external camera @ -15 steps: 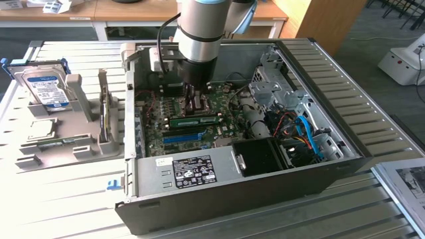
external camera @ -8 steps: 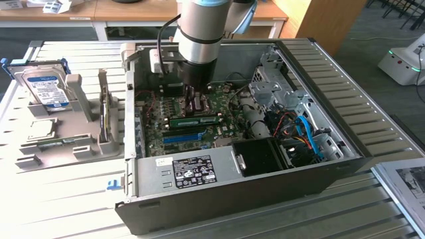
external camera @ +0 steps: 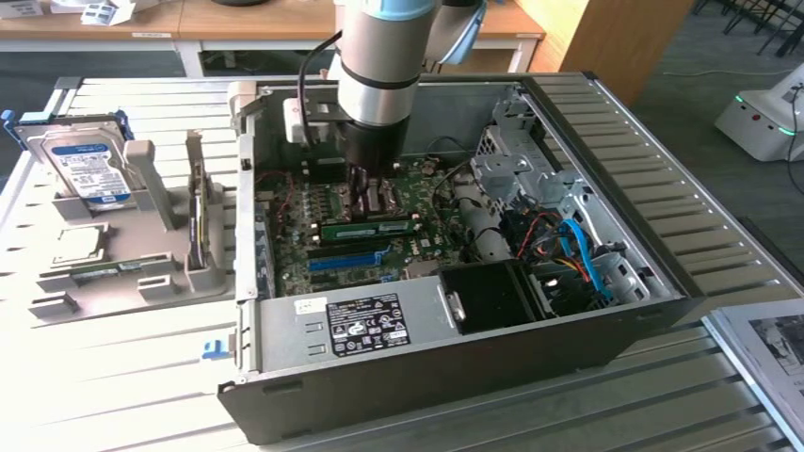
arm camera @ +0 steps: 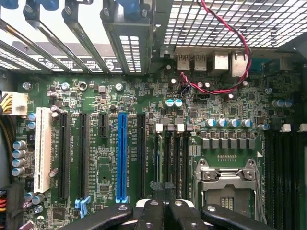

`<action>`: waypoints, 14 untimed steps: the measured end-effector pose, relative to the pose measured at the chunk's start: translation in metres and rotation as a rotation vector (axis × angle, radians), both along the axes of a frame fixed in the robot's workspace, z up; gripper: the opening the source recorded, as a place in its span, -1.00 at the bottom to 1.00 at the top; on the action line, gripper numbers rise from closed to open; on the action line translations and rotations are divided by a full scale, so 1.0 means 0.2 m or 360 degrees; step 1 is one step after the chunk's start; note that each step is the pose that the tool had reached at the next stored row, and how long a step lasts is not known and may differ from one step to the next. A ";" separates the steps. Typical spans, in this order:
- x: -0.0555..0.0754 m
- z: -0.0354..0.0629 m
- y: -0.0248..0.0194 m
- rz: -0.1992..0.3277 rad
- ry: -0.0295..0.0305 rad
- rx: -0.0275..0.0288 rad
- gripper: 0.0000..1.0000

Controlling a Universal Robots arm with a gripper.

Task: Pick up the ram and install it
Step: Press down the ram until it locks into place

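The ram (external camera: 367,227) is a narrow green stick with a pale label. It stands on edge in a slot on the motherboard (external camera: 296,254) inside the open computer case (external camera: 653,226). My gripper (external camera: 373,205) reaches straight down into the case and hangs just over the middle of the ram's upper edge. In the wrist view the black fingers (arm camera: 148,213) of the gripper (arm camera: 161,211) are pressed together, shut. They sit over the row of dark memory slots (arm camera: 175,158) beside the processor socket (arm camera: 228,184). Whether the tips touch the ram I cannot tell.
A long blue slot (arm camera: 122,153) and a white slot (arm camera: 42,148) lie beside the memory slots. Red wires (arm camera: 225,72) loop near the rear ports. The power supply (external camera: 358,325) and drive cage (external camera: 515,160) crowd the case. A hard drive (external camera: 86,165) stands in a grey holder.
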State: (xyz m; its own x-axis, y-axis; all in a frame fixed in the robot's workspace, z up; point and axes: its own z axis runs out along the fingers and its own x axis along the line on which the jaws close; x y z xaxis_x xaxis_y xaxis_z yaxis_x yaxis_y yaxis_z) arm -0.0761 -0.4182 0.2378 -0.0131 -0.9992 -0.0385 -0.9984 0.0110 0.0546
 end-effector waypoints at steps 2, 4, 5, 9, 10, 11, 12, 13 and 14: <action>0.00 -0.007 0.000 0.0000 -0.00001 0.00000 -0.80; 0.00 -0.012 0.000 0.0000 -0.00001 0.00000 -0.80; 0.00 -0.014 0.000 0.0000 -0.00001 0.00000 -0.80; 0.00 -0.016 0.000 0.0000 0.00000 -0.00003 -0.80; 0.00 -0.016 0.000 0.0000 -0.00001 -0.00001 -0.80; 0.00 -0.016 0.000 0.0000 -0.00001 0.00000 -0.80; 0.00 -0.016 0.000 0.0000 -0.00001 0.00001 -0.80; 0.00 -0.017 0.002 0.0000 -0.00005 0.00006 -0.80; 0.00 -0.018 0.005 0.0000 -0.00004 0.00004 -0.80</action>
